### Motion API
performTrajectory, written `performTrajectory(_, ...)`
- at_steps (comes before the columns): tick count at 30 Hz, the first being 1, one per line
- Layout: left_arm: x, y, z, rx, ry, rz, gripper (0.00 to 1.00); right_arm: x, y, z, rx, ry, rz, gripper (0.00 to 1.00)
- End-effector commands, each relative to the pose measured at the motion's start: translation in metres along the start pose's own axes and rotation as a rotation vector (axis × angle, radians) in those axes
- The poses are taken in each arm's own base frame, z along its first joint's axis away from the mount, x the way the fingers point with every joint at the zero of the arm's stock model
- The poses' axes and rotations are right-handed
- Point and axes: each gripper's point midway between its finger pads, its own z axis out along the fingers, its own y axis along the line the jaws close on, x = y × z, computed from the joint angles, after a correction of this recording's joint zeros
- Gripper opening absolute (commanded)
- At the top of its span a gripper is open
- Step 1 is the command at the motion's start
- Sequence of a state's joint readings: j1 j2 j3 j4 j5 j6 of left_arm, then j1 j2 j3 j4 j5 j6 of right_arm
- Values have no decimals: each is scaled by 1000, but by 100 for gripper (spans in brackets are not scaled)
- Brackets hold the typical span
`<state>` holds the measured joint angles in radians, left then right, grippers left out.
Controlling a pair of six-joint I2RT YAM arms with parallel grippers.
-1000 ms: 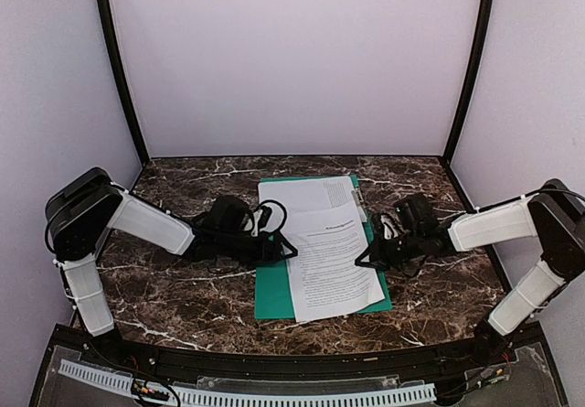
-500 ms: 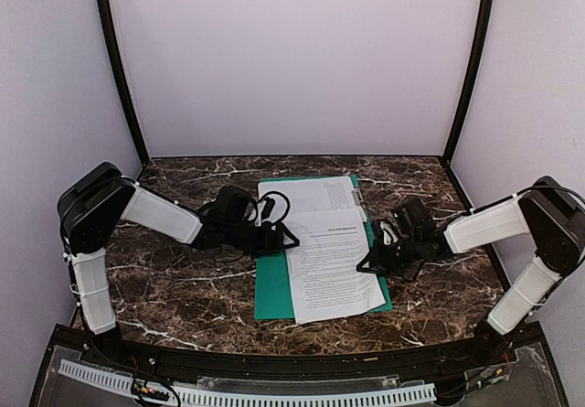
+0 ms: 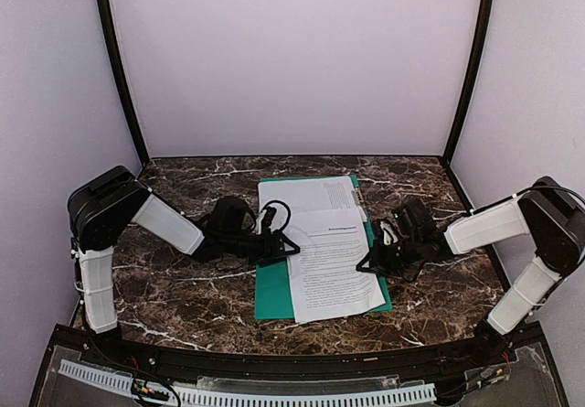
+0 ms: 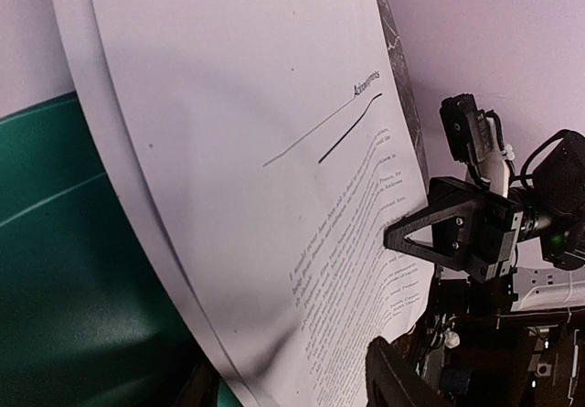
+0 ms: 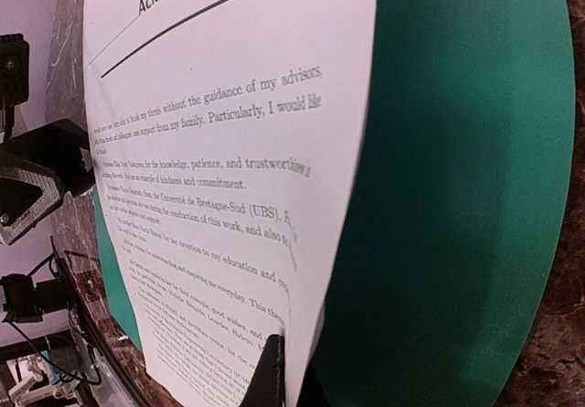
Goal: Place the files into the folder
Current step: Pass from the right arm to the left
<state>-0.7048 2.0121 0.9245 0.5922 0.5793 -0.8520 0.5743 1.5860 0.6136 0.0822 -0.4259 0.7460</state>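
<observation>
Overhead we see the left tool (image 3: 286, 247), grip untellable, beside the top sheet (image 3: 334, 270); only its wrist view shows the right tool (image 3: 367, 262) pinching it.

The folder (image 3: 272, 290) lies on the tabletop (image 3: 174, 279), with the rear sheet (image 3: 306, 195) on it. The front sheet (image 3: 334, 274) overlaps that, between the left end effector (image 3: 291, 248) and the right end effector (image 3: 367, 262)

Most of folder (image 3: 271, 293) hidden under files (image 3: 334, 265); far sheet's (image 3: 306, 192) near part covered; print unreadable from above.
</observation>
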Motion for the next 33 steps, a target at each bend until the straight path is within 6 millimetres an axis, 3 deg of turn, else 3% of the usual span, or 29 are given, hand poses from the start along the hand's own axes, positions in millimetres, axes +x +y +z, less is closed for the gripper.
performTrajectory(1,20,9,-3,40,22,-98,52,3,-3,4,-2,-4,2,0)
performTrajectory(11,32,-8,2,101,36,-94,39,8,5,10,-24,-2,-1,0)
performTrajectory(16,35,-9,-1,122,30,-111,26,8,4,10,-18,-6,1,0)
performTrajectory(23,37,-11,-7,137,14,-114,17,10,3,8,-15,-15,4,0)
performTrajectory(29,34,-18,-8,132,25,-48,1,10,13,9,-37,-18,-44,0)
performTrajectory(33,34,-21,-15,55,68,63,1,6,19,2,-24,-26,-127,30)
